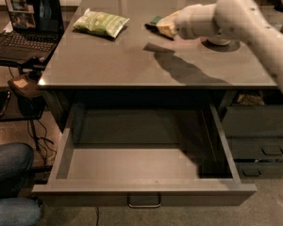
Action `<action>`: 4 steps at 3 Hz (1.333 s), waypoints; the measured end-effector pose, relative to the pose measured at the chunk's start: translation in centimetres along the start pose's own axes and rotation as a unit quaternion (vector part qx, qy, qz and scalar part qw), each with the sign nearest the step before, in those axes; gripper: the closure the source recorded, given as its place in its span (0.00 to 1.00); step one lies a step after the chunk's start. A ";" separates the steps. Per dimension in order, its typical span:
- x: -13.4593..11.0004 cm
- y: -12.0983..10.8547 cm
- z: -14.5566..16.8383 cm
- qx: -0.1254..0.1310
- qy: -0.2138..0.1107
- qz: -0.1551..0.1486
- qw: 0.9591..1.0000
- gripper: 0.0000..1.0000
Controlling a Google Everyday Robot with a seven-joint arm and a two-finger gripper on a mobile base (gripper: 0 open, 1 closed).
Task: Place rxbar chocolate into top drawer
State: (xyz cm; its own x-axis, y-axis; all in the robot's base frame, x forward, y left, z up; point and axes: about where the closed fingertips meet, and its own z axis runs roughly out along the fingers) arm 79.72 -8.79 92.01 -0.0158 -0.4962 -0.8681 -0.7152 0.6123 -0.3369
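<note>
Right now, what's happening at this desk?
The robot's arm reaches across the counter, its pincer at the far side by the small dark snack bar and a sponge. It has hold of the bar. The wide top drawer stands pulled out, nothing visible inside. A green chip bag lies to the left.

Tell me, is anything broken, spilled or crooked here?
Nothing stands out. The drawer is pulled straight out, the chip bag lies flat on the table, and the gripper is by the sponge at the table's far side.
</note>
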 end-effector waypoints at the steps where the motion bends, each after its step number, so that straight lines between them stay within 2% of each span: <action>1: -6.5 1.2 -8.0 0.065 -0.055 -0.058 0.995 1.00; 2: -6.8 6.9 -12.6 0.117 -0.092 -0.099 0.984 1.00; 3: -6.9 6.9 -12.6 0.114 -0.092 -0.098 0.984 1.00; 4: -7.0 6.9 -12.6 0.114 -0.092 -0.098 0.984 0.81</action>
State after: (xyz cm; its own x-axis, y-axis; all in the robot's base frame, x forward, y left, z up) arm 66.13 -8.86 100.31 0.2485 -0.5108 -0.8230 -0.5171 0.6485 -0.5586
